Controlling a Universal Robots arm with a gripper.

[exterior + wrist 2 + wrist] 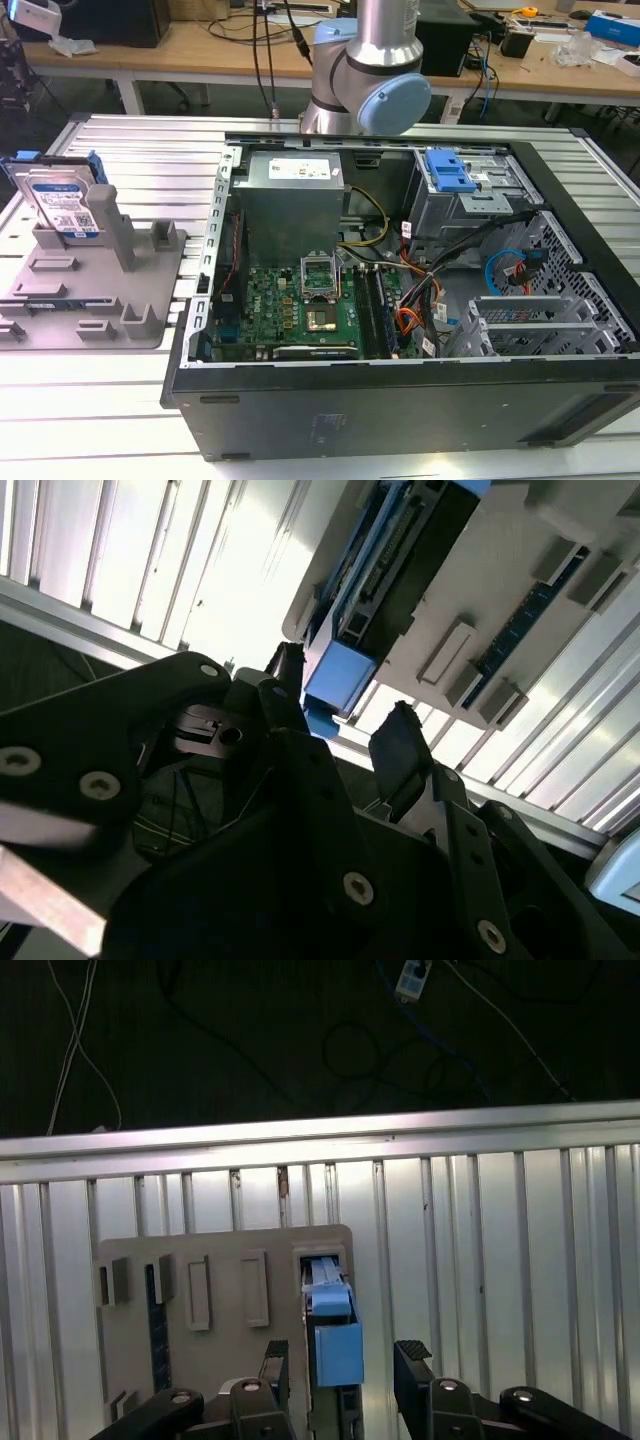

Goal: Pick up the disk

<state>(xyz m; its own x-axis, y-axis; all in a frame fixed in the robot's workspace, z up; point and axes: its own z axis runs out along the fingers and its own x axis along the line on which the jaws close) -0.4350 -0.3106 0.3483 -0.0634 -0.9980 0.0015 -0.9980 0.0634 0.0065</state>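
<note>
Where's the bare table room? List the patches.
In the exterior view, bare ribbed table borders the grey fixture on its near and far sides, and runs along the near wall of the computer case. Crowded: the fixture, with the disk upright in it, and the case's inside.

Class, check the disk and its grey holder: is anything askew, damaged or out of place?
Nothing stands out. The disk stands on edge in the grey holder, undamaged as far as shows. In the first wrist view the gripper hangs with open fingers either side of it.
</note>
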